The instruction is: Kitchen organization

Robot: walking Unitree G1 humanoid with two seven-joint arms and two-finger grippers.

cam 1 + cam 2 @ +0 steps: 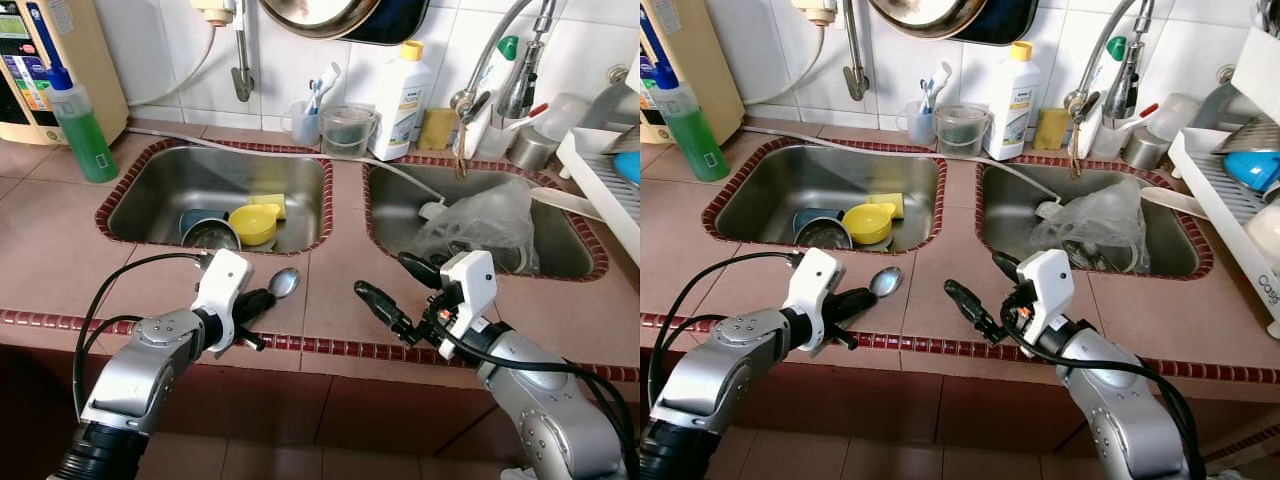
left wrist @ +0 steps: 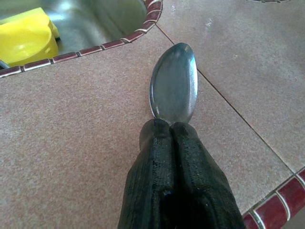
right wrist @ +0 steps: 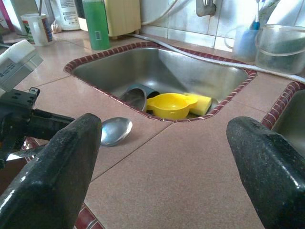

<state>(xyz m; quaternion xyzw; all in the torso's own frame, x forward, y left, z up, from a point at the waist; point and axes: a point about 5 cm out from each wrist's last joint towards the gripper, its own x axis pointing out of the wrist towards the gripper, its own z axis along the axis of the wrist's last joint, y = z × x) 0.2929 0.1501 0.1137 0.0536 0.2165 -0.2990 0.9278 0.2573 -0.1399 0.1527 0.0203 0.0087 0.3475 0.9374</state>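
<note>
Because the spoon (image 1: 284,282) lies flat on the tiled counter (image 1: 60,260), bowl pointing toward the sinks and handle toward the counter edge, we approach it from the front with our left gripper (image 2: 170,128), whose two black fingers are pressed together over the handle just behind the bowl; we judge them to be pinching the handle, which is hidden beneath them. The spoon sits on the strip of counter just in front of the left sink (image 1: 170,175), near its front right corner, and low contact of this kind suits a thin object that offers no raised edge. Inside that sink rest a yellow bowl (image 1: 253,223), a yellow sponge (image 1: 270,203) and a dark metal cup (image 1: 208,232), likely reasons the spoon was left outside the basin. Our right gripper (image 1: 393,287) hovers above the counter between the two sinks with its fingers spread wide apart and holding nothing, kept well clear of the spoon. The right sink (image 1: 395,210) holds a crumpled clear plastic bag (image 1: 480,222).
</note>
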